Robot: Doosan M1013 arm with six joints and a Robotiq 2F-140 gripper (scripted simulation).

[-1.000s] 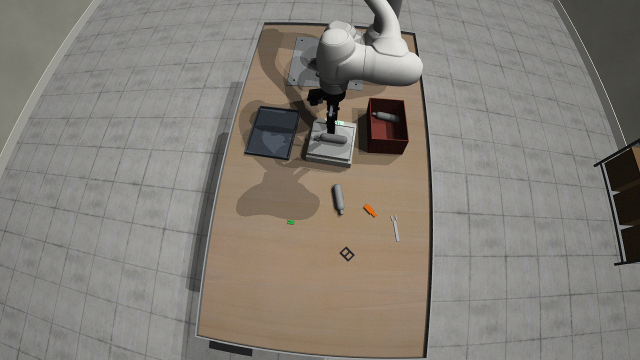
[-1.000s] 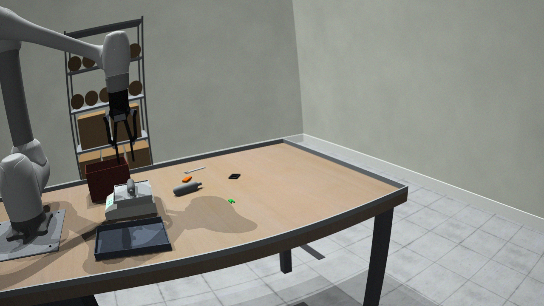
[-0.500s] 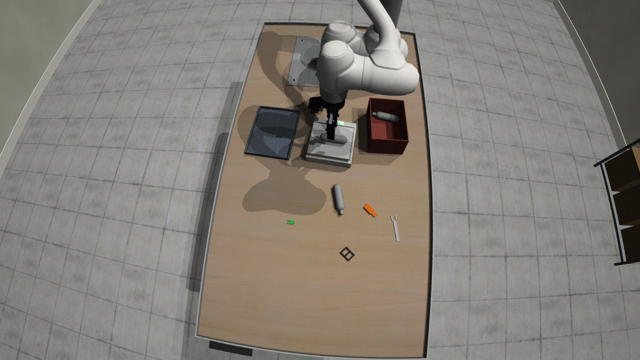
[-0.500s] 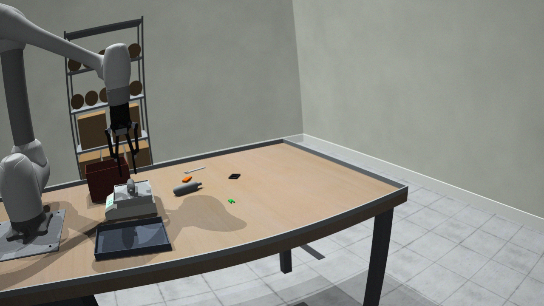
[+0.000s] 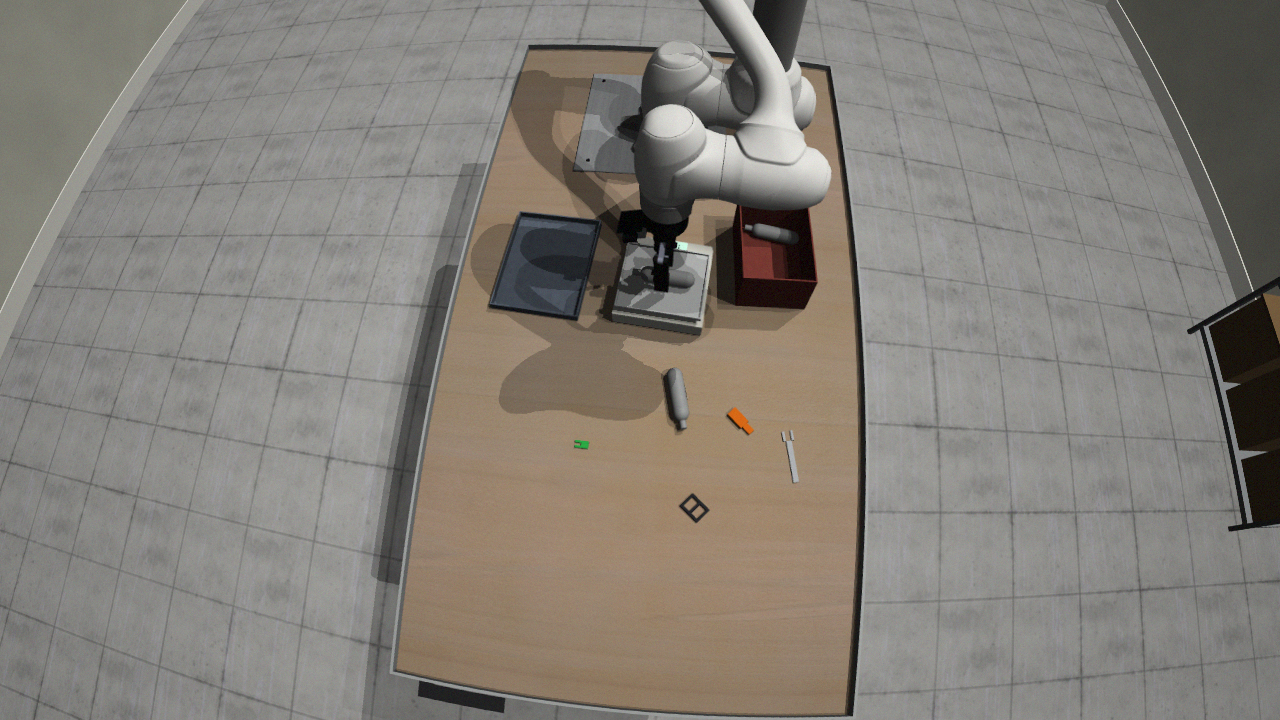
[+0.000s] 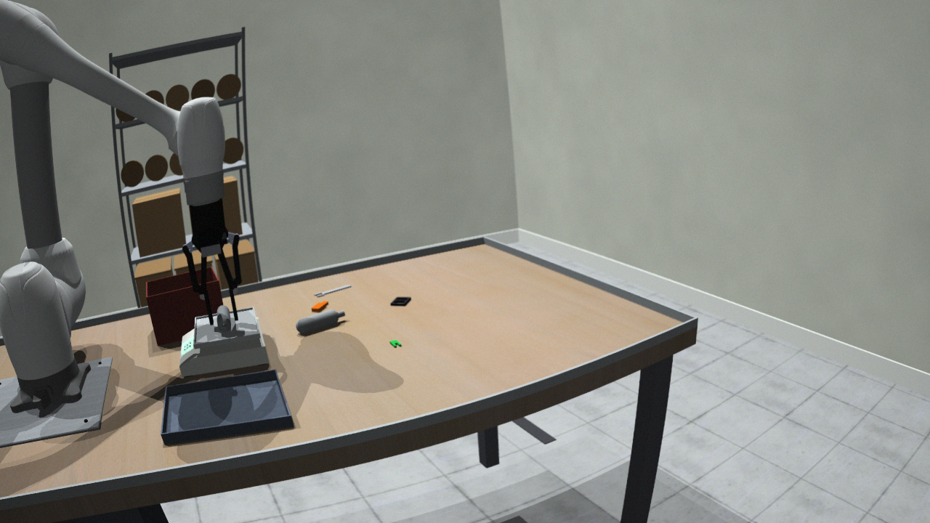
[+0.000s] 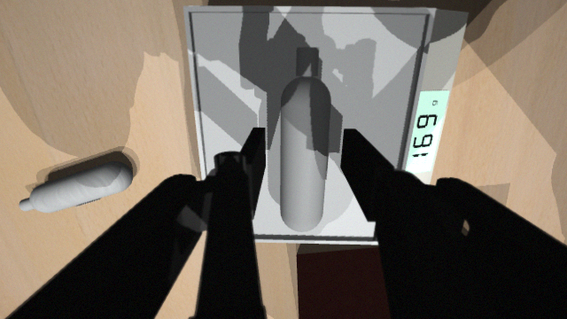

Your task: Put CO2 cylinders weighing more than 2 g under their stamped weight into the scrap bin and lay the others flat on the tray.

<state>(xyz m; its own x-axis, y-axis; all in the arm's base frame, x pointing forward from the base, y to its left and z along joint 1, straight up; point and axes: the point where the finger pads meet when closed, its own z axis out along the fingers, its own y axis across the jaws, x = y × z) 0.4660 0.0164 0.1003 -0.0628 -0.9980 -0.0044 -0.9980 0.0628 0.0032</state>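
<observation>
A grey CO2 cylinder [image 5: 682, 278] [image 6: 223, 311] [image 7: 303, 186] lies flat on the white scale [image 5: 656, 315] [image 6: 221, 354] [image 7: 221, 89], whose display [image 7: 423, 133] reads 169. My gripper [image 5: 660, 273] [image 6: 221, 317] [image 7: 303, 147] is low over the scale and open. Its fingers straddle the cylinder with a gap on each side. A second cylinder [image 5: 675, 396] [image 6: 318, 322] [image 7: 80, 188] lies on the table in front of the scale. A third cylinder [image 5: 771, 233] lies in the red scrap bin [image 5: 774, 291] [image 6: 172, 311] [image 7: 337, 275]. The dark tray [image 5: 546, 286] [image 6: 224, 403] holds nothing.
On the table past the scale lie an orange piece [image 5: 739, 420] [image 6: 319, 305], a small green piece [image 5: 582, 443] [image 6: 394, 343], a grey tool [image 5: 791, 456] [image 6: 333, 290] and a black square frame [image 5: 686, 501]. A shelf rack [image 6: 179, 162] stands behind the table.
</observation>
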